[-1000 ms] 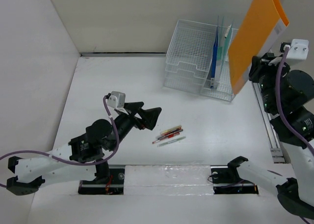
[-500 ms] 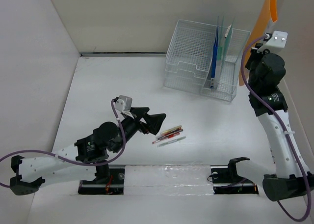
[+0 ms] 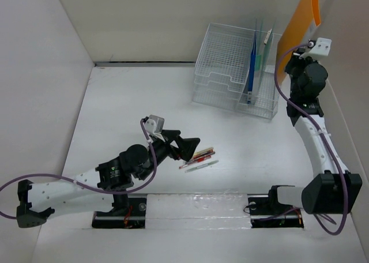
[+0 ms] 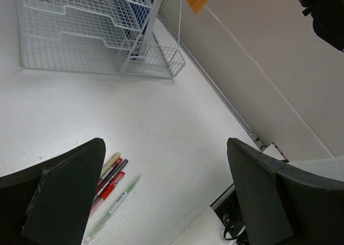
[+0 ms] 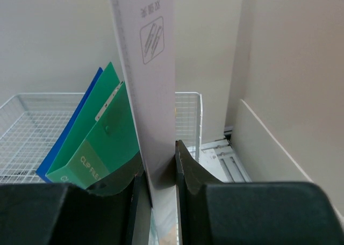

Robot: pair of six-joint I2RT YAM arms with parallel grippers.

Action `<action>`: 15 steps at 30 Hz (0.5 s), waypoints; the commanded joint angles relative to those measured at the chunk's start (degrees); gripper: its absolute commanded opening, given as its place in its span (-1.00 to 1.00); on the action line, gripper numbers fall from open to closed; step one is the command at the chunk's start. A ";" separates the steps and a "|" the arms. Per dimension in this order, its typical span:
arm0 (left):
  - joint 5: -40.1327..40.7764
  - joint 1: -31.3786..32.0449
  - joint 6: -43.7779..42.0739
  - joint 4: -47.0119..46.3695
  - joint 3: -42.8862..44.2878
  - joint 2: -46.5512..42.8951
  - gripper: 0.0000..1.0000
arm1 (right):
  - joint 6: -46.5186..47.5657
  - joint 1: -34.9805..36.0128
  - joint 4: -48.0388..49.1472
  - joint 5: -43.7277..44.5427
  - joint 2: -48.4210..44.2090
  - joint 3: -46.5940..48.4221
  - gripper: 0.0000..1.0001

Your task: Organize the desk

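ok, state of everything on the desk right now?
left gripper: open, holding nothing, over the pens
right gripper: shut on the orange folder
orange folder: held upright by the wire organizer's right end
pens: lying loose on the desk
blue folder: standing in the wire organizer
green folder: standing beside it

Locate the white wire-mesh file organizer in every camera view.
Top external: white wire-mesh file organizer, upper centre-right.
Left wrist: organizer, top left.
Right wrist: organizer, lower left.
Shared landmark: blue upright folder standing in it, seen in all three views.
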State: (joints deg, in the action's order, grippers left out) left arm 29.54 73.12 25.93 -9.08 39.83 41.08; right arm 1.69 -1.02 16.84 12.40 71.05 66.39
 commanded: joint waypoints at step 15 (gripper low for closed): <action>0.17 0.09 -0.53 -5.68 -1.51 3.30 0.86 | -3.36 -0.65 29.99 0.34 7.26 -11.98 -1.00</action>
State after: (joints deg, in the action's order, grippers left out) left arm 29.56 73.12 25.85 -11.40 38.87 44.23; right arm -0.54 -1.21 34.87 10.96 79.24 55.00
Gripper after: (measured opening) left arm 0.927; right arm 0.235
